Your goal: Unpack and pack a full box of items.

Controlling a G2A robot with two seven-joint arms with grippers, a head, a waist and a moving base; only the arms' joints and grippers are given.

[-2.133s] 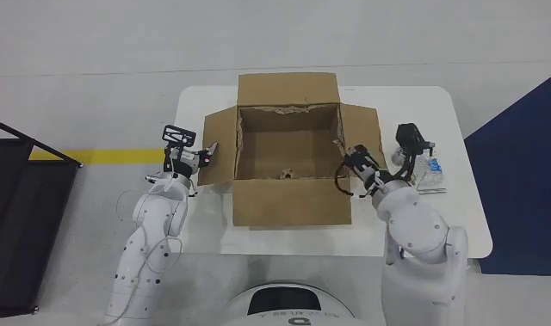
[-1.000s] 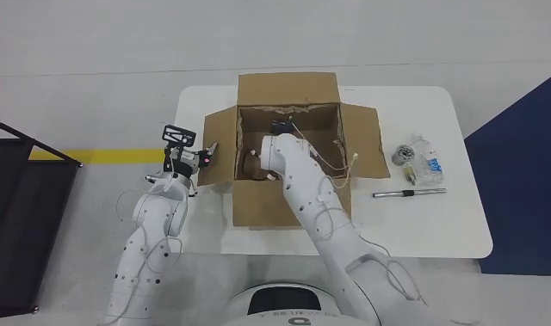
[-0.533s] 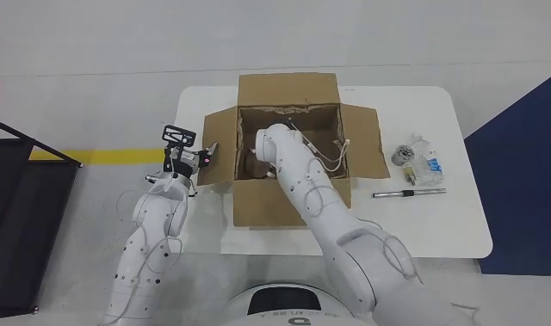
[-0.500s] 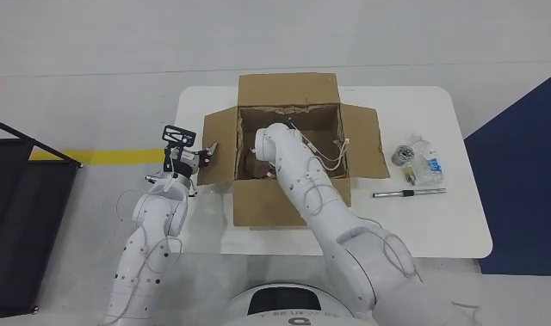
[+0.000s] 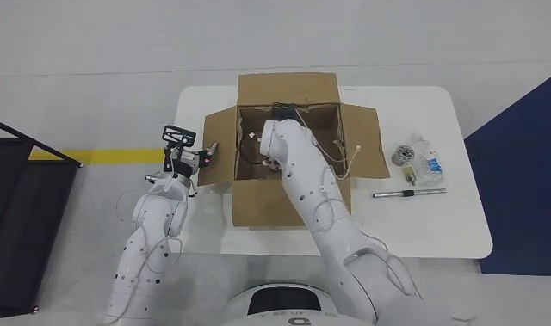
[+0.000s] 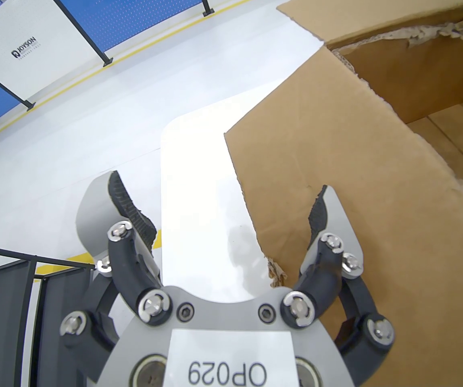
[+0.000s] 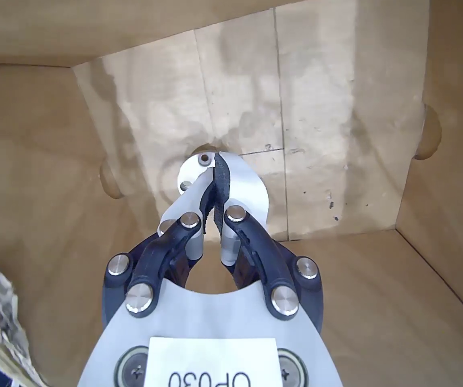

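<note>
Two arms work at one white surface (image 5: 413,231). From above, an open cardboard box (image 5: 288,207) sits mid-surface. The right arm (image 5: 301,180) bends into it and hides much of the box floor. The right wrist view looks inside, showing the right end effector (image 7: 215,163) low over that floor. Its fingers are pressed together at a small white disc (image 7: 193,171) with holes, though whether they pinch its rim cannot be told. The left wrist view shows the left end effector (image 6: 219,191), fingers spread wide, just beside the box's left flap. Right of the box lie a metal rod (image 5: 410,191), a clear bag (image 5: 426,164) and a grey spool (image 5: 402,154), well apart from both arms
</note>
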